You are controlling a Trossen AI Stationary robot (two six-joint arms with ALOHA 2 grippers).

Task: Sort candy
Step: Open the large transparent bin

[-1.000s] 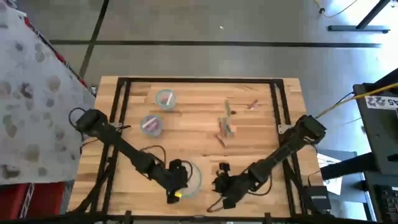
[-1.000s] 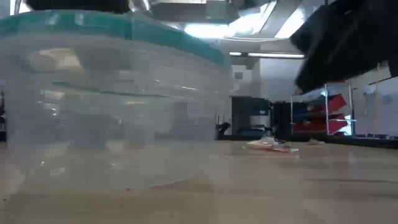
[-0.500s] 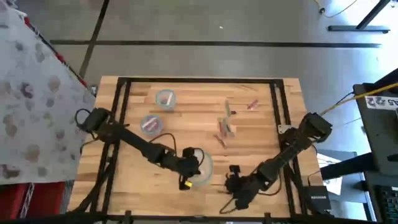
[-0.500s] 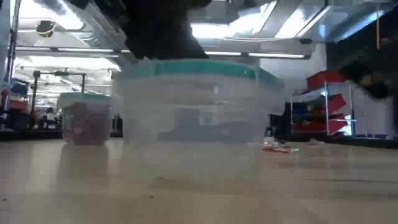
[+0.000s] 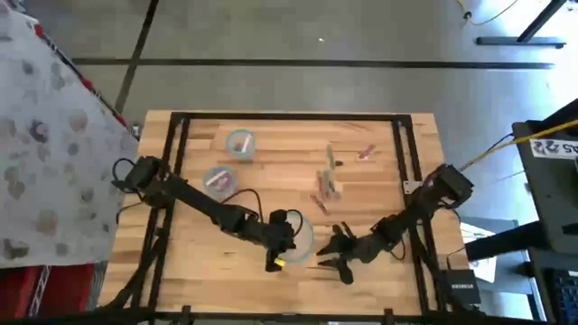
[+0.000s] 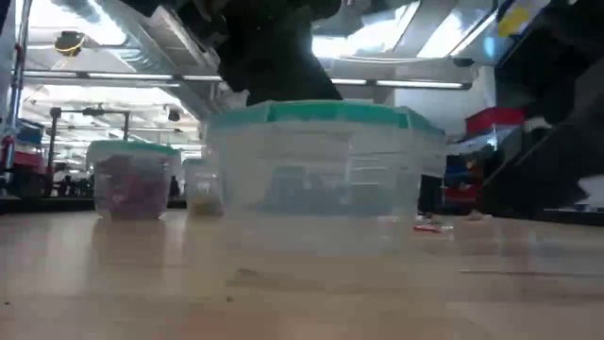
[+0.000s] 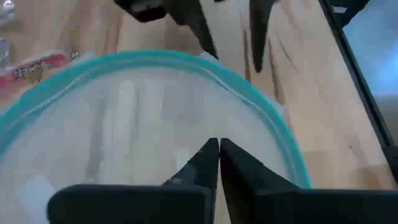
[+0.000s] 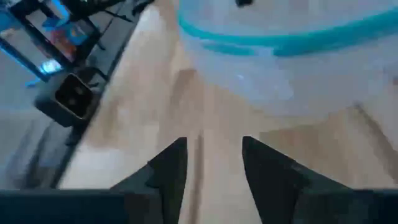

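Note:
A clear bowl with a teal rim [image 5: 305, 238] stands on its base on the wooden table, near the front middle. My left gripper [image 7: 219, 147] is shut, its fingers at the bowl. My right gripper [image 5: 332, 254] is open just right of the bowl, its fingers pointing at the bowl [image 8: 280, 37] with nothing between them. Loose candy [image 5: 327, 188] lies farther back on the table, with one more piece [image 5: 366, 152] toward the back right. One reddish piece [image 7: 31, 65] lies beside the bowl. My left gripper reaches to the bowl with shut fingers [image 7: 208, 158], slanting down from the table's left over the rim's left part [image 6: 231, 99]. I cannot tell whether or where the tips touch the bowl. The bowl stands upright on the table.
Two smaller teal-rimmed bowls [image 5: 240, 143] [image 5: 219, 180] holding candy stand at the back left; the low view shows them [image 6: 132, 179] [image 6: 203, 186] behind the big bowl. A black frame [image 5: 402, 144] runs along the table's edges. Bare wood lies at the front left.
My left gripper has gone toward the table's right and slightly far, and the bowl has slid along the table with it, staying upright. My right gripper has come down and turned its open fingers toward the bowl.

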